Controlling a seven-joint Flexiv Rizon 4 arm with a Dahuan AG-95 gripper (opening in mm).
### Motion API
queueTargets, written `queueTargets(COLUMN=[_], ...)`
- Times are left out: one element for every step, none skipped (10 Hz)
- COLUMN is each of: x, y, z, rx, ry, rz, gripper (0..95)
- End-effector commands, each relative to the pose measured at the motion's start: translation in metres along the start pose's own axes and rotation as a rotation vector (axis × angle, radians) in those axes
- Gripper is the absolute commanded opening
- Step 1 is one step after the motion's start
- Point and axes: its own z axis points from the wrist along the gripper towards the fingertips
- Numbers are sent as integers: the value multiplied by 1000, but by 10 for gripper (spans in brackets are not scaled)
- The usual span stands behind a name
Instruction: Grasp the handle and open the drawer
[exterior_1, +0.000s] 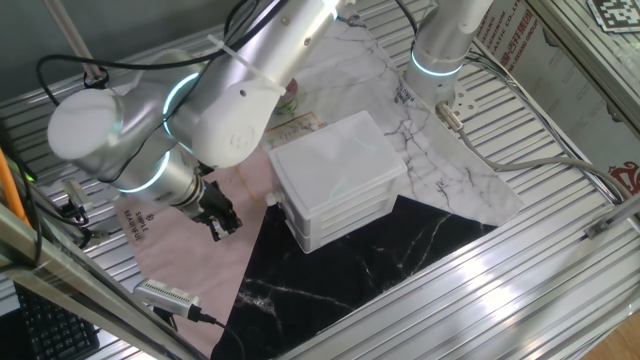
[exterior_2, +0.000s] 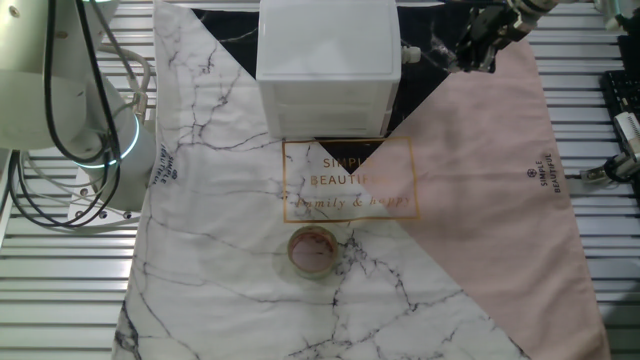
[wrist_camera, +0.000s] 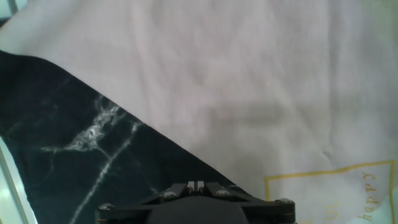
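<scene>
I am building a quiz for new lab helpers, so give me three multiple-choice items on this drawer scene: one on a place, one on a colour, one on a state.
1. Where is the pincer relative to the cabinet?
A. Off to one side of it, above the pink part of the cloth
B. On top of it
C. Inside a drawer

2. What colour is the handle?
A. Red
B. White
C. Yellow

3. What is the state of the drawer?
A. Pulled fully out
B. Lying on the cloth
C. Closed in the cabinet

Answers:
1. A, since both fixed views show the pincer beside the cabinet and the hand view looks down on pink cloth.
2. B, as the small knob shows white like the cabinet.
3. C, since the drawer fronts sit flush with the cabinet and nothing grips the handle.
</scene>
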Motion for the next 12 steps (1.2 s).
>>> queueTargets(x=[3, 5, 6, 7, 7, 7, 8, 8, 9, 11, 14, 16], y=[-1, -1, -1, -1, 0, 0, 1, 2, 3, 3, 1, 0], z=[4, 6, 8, 9, 10, 10, 11, 11, 12, 12, 14, 16], rx=[-1, 1, 1, 2, 4, 7, 8, 9, 9, 9, 5, 2], ry=[2, 3, 4, 14, 34, 47, 66, 75, 80, 80, 80, 80], rz=[6, 7, 10, 12, 16, 16, 19, 21, 22, 20, 17, 14], gripper=[0, 0, 0, 0, 0, 0, 0, 0, 0, 0, 0, 0])
